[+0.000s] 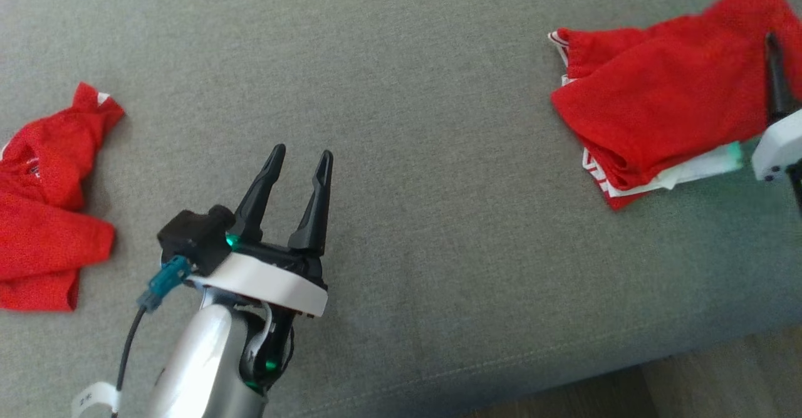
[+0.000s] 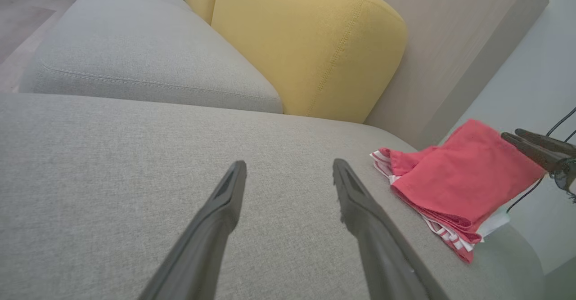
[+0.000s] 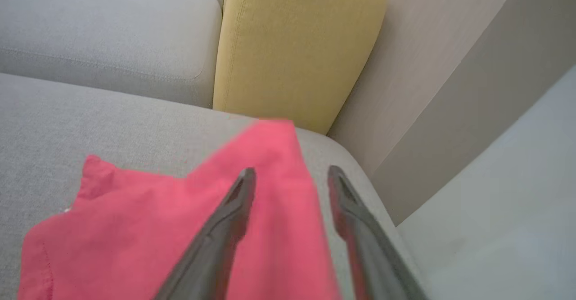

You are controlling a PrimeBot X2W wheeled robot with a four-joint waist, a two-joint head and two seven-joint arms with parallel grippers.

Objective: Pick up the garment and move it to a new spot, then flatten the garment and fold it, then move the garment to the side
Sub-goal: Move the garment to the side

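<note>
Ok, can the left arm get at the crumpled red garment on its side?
Probably yes: the left gripper stands open over bare grey cushion, with nothing lying between it and the crumpled red garment to its left.

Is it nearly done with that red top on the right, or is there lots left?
Looks nearly done. The red garment lies folded in layers at the right end of the cushion, so folding and moving aside look finished. The right gripper sits over it, fingers apart, not pinching. The left gripper is open above bare cushion. Left: probably drawing the arm away; a crumpled garment, also red, lies at the left.
</note>
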